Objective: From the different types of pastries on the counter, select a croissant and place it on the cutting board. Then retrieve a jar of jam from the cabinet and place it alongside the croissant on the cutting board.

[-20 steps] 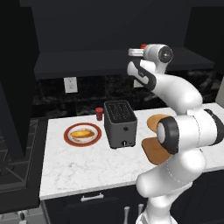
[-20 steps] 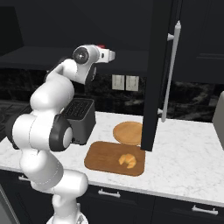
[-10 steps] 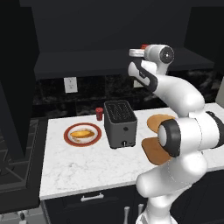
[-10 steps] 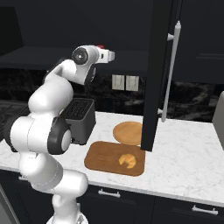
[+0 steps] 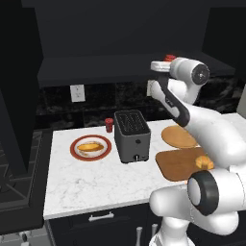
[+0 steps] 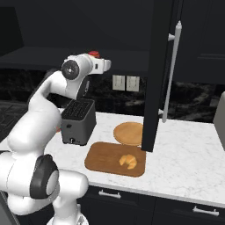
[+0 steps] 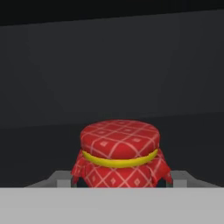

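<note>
The jar of jam (image 7: pixel 120 153), squat with a red chequered cloth top and a yellow band, sits between the fingertips of my gripper (image 7: pixel 120 179), which is shut on it in front of the dark cabinet (image 5: pixel 96 67). From the base views its red top (image 5: pixel 170 58) (image 6: pixel 93 54) shows just above the white hand, up at shelf height. Down on the counter (image 5: pixel 96 182), the croissant (image 6: pixel 128 161) (image 5: pixel 204 162) lies on the right part of the brown cutting board (image 6: pixel 103 156) (image 5: pixel 175 163).
A dark toaster (image 5: pixel 131 136) stands left of the board. A round tan plate (image 6: pixel 127 133) lies behind the board. A red-rimmed plate holds a pale oval pastry (image 5: pixel 90 147), with a red cup (image 5: pixel 109 125) behind it. An open black cabinet door (image 6: pixel 160 74) hangs over the board's right end.
The hand has drawn back a little and sunk slightly, away from the cabinet, with the jar's red top staying at the fingers.
</note>
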Tool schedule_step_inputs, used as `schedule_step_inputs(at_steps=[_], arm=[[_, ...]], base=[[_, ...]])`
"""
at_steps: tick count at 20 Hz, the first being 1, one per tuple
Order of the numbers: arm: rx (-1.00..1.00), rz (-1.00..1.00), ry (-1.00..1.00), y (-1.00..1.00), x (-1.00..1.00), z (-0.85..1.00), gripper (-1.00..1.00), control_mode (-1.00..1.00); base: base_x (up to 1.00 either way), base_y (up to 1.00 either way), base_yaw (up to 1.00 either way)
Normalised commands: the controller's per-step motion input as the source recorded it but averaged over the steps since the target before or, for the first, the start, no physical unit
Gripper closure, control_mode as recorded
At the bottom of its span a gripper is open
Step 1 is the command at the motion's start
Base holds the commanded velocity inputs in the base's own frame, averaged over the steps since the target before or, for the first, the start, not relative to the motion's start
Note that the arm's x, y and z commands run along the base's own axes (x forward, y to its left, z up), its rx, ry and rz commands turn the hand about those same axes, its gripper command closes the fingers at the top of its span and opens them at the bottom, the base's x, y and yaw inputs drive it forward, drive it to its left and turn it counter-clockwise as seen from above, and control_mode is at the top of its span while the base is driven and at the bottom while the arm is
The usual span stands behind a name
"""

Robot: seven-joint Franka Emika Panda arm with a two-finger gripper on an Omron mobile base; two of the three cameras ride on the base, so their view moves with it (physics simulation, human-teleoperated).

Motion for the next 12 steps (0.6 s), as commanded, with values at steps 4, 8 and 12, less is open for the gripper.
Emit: schedule_step_inputs(at_steps=[4,8,12], arm=[[0.00,0.02,0.00,-0.43,-1.00,0.10,1.00,-1.00],[0.00,0.10,0.00,-0.61,-1.00,0.03,1.00,-1.00],[0.00,0.18,-0.01,-0.32,-1.00,-0.22,1.00,-1.00]], base=[[0.00,0.00,0.00],[0.00,0.00,0.00],[0.00,0.00,0.00]])
